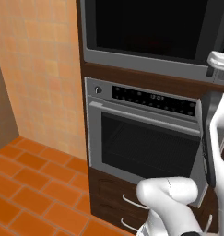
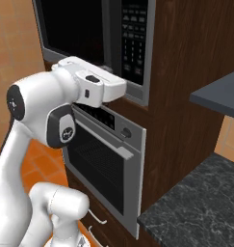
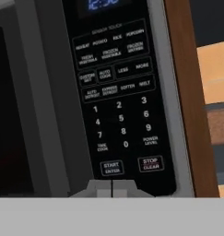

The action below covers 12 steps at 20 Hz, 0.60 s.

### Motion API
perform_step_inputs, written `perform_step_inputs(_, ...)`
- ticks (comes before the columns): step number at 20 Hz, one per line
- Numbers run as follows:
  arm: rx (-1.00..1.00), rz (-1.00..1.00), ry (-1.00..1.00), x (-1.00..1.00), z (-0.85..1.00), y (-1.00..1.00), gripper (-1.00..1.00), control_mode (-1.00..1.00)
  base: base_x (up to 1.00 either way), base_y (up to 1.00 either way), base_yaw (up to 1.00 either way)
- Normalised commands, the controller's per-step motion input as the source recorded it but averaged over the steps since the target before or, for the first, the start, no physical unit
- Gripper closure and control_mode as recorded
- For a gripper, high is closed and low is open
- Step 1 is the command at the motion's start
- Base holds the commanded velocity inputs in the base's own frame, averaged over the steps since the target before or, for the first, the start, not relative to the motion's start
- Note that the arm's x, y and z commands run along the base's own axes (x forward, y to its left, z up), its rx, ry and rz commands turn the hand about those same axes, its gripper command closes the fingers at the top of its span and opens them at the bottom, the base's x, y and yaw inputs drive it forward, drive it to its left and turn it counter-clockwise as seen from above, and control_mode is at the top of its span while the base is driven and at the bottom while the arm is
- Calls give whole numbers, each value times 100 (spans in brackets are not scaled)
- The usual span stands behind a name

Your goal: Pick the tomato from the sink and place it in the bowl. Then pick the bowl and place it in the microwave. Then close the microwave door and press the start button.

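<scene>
Hand (image 3: pixel 112 188): my fingers pressed together, bottom centre, just under the start button (image 3: pixel 111 168)
Tip: nudge straight in, don't drift right onto stop

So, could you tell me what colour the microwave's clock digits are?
Blue, on the microwave panel's display; clearest in the hand view.
</scene>
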Motion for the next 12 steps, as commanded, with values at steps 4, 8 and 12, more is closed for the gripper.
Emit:
perform_step_inputs(4,0,0,0,34,0,-23,100,-100,0,0,0)
perform_step_inputs(8,0,0,0,34,-5,-19,100,-100,0,0,0)
perform_step_inputs(12,0,0,0,57,-15,-12,100,-100,0,0,0)
